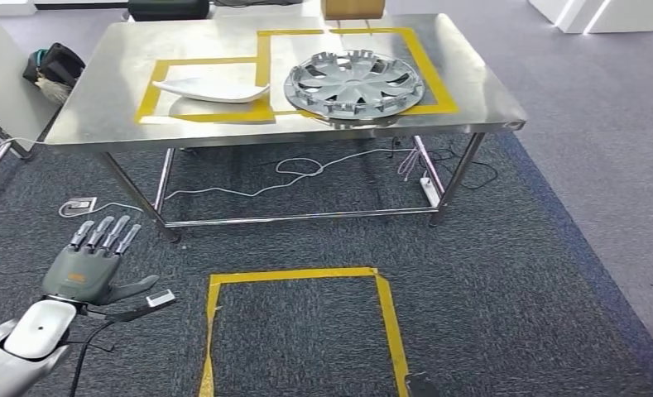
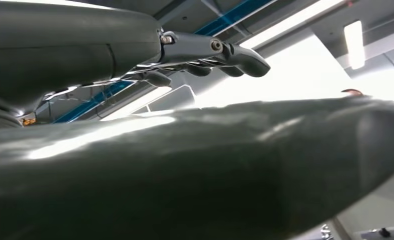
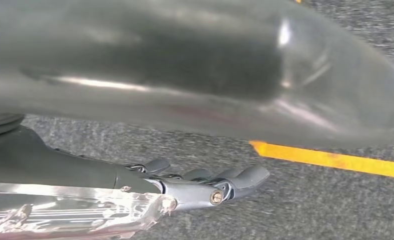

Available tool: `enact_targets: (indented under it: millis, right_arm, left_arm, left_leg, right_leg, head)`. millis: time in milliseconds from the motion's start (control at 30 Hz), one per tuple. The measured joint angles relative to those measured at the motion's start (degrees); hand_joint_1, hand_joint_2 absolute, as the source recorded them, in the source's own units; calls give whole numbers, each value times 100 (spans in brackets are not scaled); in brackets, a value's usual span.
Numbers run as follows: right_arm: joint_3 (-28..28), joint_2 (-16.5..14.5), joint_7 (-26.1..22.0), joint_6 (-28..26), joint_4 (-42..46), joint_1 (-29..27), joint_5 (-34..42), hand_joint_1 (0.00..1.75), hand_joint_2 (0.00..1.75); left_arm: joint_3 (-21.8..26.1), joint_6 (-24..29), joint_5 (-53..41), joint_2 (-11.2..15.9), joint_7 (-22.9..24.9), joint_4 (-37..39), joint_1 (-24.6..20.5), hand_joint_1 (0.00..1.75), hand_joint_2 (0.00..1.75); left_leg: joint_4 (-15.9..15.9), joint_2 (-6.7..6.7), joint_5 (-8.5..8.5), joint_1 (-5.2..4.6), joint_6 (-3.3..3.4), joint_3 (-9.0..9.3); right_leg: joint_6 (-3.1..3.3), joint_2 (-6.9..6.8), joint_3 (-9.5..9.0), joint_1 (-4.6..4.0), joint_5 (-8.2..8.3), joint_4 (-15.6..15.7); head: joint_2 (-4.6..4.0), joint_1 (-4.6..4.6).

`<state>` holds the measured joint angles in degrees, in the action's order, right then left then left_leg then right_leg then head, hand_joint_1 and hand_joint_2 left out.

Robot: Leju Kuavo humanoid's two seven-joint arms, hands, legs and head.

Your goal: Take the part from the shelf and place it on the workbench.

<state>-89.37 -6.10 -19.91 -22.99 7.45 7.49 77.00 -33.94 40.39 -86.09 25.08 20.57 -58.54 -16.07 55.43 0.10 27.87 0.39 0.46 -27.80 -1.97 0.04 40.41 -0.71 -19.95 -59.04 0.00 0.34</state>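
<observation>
Resting on workbench [image 1: 99, 99], hubcap [image 1: 353, 83] well apart from left hand [image 1: 91, 265] fingers [image 1: 108, 231]

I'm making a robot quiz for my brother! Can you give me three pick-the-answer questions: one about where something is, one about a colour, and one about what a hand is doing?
1. Where is the silver wheel cover?
A. on a shelf
B. on the metal table
C. on a chair

2. What colour is the tape square on the floor?
A. yellow
B. red
C. blue

3. What is the left hand doing?
A. holding a cup
B. holding nothing, fingers apart
C. making a fist

Answers: 1 B, it lies flat on the tabletop. 2 A, the strips are bright yellow on grey carpet. 3 B, the head view shows its fingers spread and nothing in them.
</observation>
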Motion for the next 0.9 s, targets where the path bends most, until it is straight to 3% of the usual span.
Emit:
enact_targets:
  millis: [100,133,167,200,300,333,367,500,633,767,833,900]
  right_arm:
    - [0,0,1,1,0,2,1,0,0]
    - [0,0,1,1,0,2,1,0,0]
    - [0,0,2,2,0,-1,1,0,0]
    - [0,0,2,2,0,-2,1,0,0]
    - [0,-1,1,3,0,19,-1,0,0]
    - [0,-1,1,3,0,27,-2,0,0]
    - [0,-2,1,4,0,30,-2,0,0]
    - [0,-2,2,4,0,9,-2,0,0]
    - [0,-2,2,10,0,10,-4,0,0]
    - [0,-2,-19,55,0,10,-19,0,0]
    - [-1,-2,-2,60,0,9,-111,0,0]
    - [-2,-3,39,39,-1,10,-257,0,0]
  left_arm:
    - [-3,-1,0,-14,0,7,1,0,0]
    - [-4,-1,0,-19,0,11,3,0,0]
    - [-7,-1,0,-24,-1,16,6,0,0]
    - [-10,0,0,-28,-2,22,7,0,0]
    - [-12,1,0,-28,-4,31,-7,0,0]
    - [-12,1,0,-26,-4,32,-22,0,0]
    - [-15,1,0,-24,-3,32,-38,0,0]
    - [-27,1,0,-22,-1,39,-78,0,0]
    - [-31,1,0,-22,0,45,-96,0,0]
    - [-35,1,0,-23,0,51,-97,0,0]
    - [-44,1,0,-24,-3,60,-104,0,0]
    - [-57,1,0,-22,-13,71,-126,0,0]
  left_leg:
    - [1,6,-175,5,46,-199]
    - [4,5,-230,5,42,-271]
    - [7,4,-278,5,33,-334]
    - [9,2,-320,6,19,-385]
    - [18,0,-411,3,-54,-472]
    - [22,1,-434,-3,-84,-486]
    - [26,2,-450,-11,-101,-500]
    - [3,2,-541,-24,67,-558]
    - [-70,2,-638,-11,-60,-595]
    - [-86,2,-699,12,-162,-658]
    - [-79,1,-711,11,-160,-692]
    - [-134,-4,-744,14,-88,-696]
  right_leg:
    - [-83,0,388,27,-730,-1128]
    - [-95,0,440,30,-877,-1420]
    - [-99,-1,372,32,-922,-1484]
    - [-95,-1,172,34,-875,-1303]
    - [-44,13,-716,32,-642,-103]
    - [-13,22,-868,26,-619,126]
    - [19,31,-910,23,-623,212]
    - [81,35,-844,13,-528,210]
    - [147,33,-766,-7,-470,205]
    - [170,31,-694,-30,-423,195]
    - [152,29,-670,-20,-394,202]
    - [101,18,-667,-8,-357,236]
  head:
    - [0,28]
    - [0,27]
    - [0,28]
    - [0,28]
    - [0,23]
    - [0,19]
    - [0,13]
    - [0,4]
    - [0,4]
    - [0,7]
    - [0,7]
    - [0,2]
